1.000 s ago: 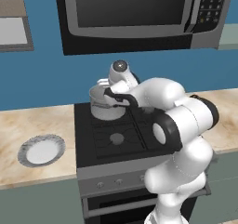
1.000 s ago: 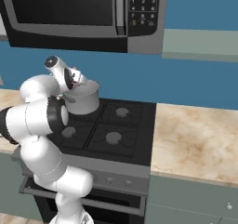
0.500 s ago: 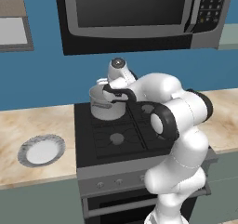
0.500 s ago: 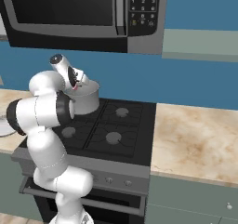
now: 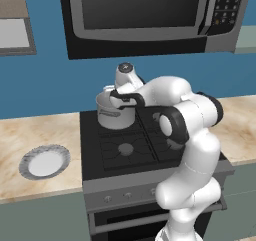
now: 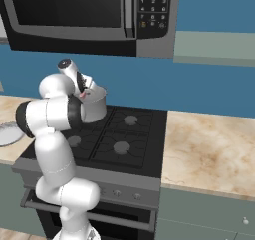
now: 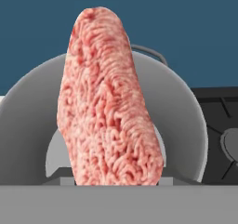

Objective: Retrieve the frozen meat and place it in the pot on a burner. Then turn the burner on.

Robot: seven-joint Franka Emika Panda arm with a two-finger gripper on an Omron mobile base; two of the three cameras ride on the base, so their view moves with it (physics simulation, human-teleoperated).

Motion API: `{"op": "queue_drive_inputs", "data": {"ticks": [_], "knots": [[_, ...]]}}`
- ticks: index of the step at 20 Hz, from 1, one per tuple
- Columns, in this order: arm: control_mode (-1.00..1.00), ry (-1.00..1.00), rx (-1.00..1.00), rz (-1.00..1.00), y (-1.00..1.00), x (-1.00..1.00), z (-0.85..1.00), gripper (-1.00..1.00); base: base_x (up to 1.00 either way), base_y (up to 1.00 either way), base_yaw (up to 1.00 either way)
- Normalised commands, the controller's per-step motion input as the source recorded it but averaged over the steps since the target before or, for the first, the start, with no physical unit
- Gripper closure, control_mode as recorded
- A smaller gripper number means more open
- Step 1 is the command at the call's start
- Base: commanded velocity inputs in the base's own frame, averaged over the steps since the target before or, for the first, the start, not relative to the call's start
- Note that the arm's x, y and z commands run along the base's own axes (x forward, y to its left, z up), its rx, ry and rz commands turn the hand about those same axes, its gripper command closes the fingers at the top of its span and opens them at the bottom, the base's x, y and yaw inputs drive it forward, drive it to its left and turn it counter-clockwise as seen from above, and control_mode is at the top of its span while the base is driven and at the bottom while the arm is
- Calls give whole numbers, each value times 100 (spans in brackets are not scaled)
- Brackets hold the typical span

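Above the stove (image 5: 150, 150), frozen meat (image 7: 109, 102) in claw (image 6: 83, 91) (over pot (image 7: 186, 121)).

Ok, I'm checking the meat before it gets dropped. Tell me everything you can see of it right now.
The meat is a reddish-pink slab with a crumbly, ground-looking texture and paler streaks, rounded at its top and wider lower down. In the hand view it stands upright in front of the camera, its lower end at the gripper, which is shut on it. It hangs over the open mouth of the grey metal pot, not yet resting inside. In the right base view it shows as a small pink spot at the pot's rim.
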Motion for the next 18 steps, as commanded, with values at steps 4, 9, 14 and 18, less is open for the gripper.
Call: {"op": "queue_drive_inputs", "data": {"ticks": [4, 9, 14, 18], "knots": [[-100, 5, 0, 0, 0, 22, -18, 100, 0, 0, 0], [-100, 1, 0, 0, 0, 30, -17, 100, 0, 0, 0], [-100, 0, 0, 0, 0, 33, -19, 100, 0, 0, 0], [-100, 0, 0, 0, 0, 27, -13, 100, 0, 0, 0]]}}
